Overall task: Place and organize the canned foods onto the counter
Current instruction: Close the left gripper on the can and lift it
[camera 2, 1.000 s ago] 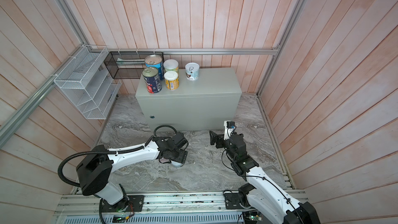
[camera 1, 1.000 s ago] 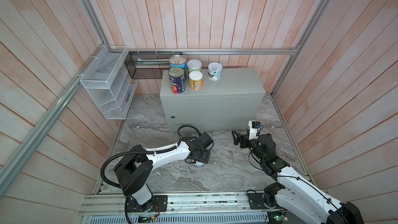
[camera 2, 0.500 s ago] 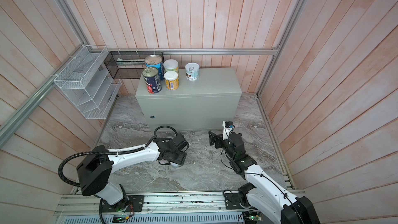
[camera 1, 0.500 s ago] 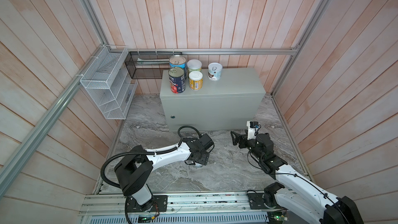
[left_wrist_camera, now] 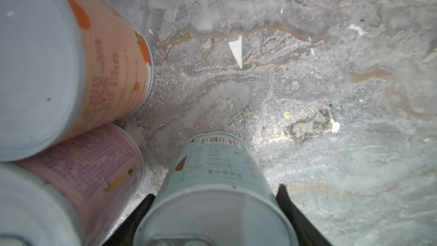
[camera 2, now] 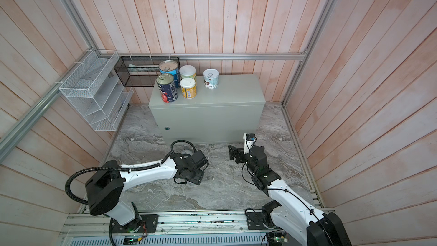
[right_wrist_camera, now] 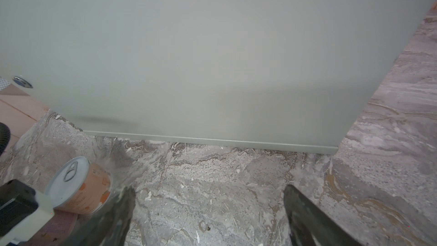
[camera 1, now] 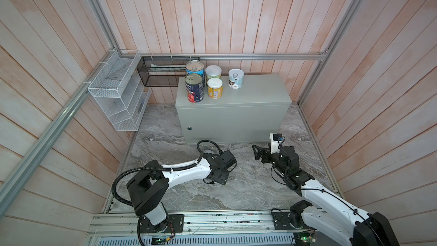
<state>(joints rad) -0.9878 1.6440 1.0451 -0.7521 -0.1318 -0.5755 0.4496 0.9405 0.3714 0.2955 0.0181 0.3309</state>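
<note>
Left wrist: jaws grip pale-blue can (left_wrist_camera: 214,173).

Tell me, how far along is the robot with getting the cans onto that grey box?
Done: five cans stand on the counter. In hand: the left gripper grips a pale blue can on the marble floor. Left: that can plus the orange can and pink can beside it. The right gripper is open and empty.
</note>
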